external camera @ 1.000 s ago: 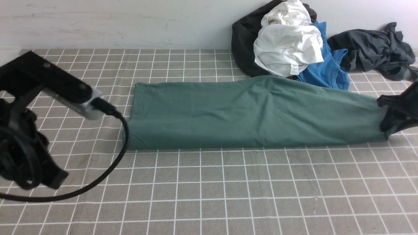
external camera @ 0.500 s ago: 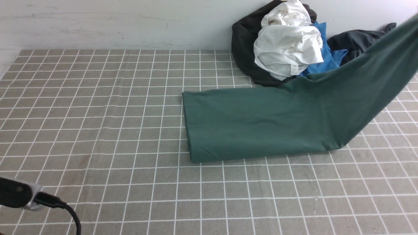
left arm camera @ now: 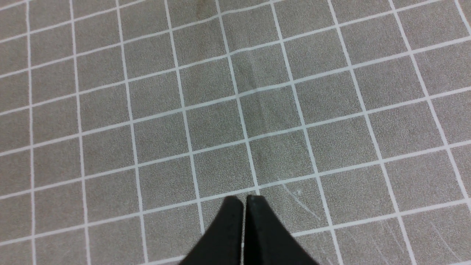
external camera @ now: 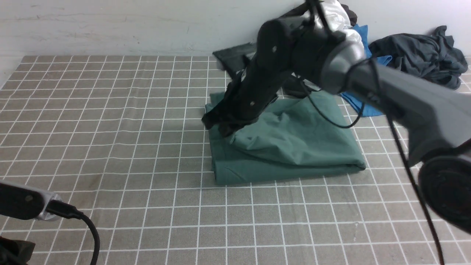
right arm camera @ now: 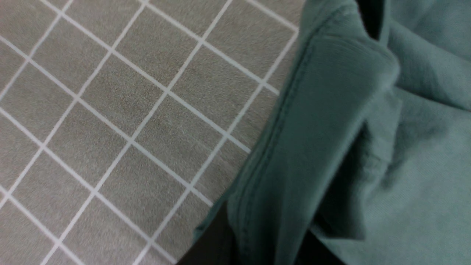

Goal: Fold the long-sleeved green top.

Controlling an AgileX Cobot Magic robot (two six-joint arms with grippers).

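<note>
The green long-sleeved top [external camera: 294, 147] lies folded in the middle of the checked table, its right half doubled over to the left and rumpled. My right gripper [external camera: 220, 127] reaches across it and is shut on a hemmed edge of the top [right arm camera: 294, 147] just above the top's left end. My left gripper [left arm camera: 244, 200] is shut and empty, over bare checked cloth; only its wrist camera [external camera: 25, 202] shows at the front left in the front view. Neck, tag and logo are hidden.
A pile of clothes sits at the back right by the wall: a white garment [external camera: 342, 14], a bright blue T-shirt [external camera: 362, 103], a dark grey-black garment [external camera: 423, 59], and another dark one [external camera: 232, 60]. My right arm [external camera: 404, 99] spans the table's right side.
My right gripper has carried the top's right end up and over to the left, doubling the top over itself. My left arm has drawn back to the front left corner.
</note>
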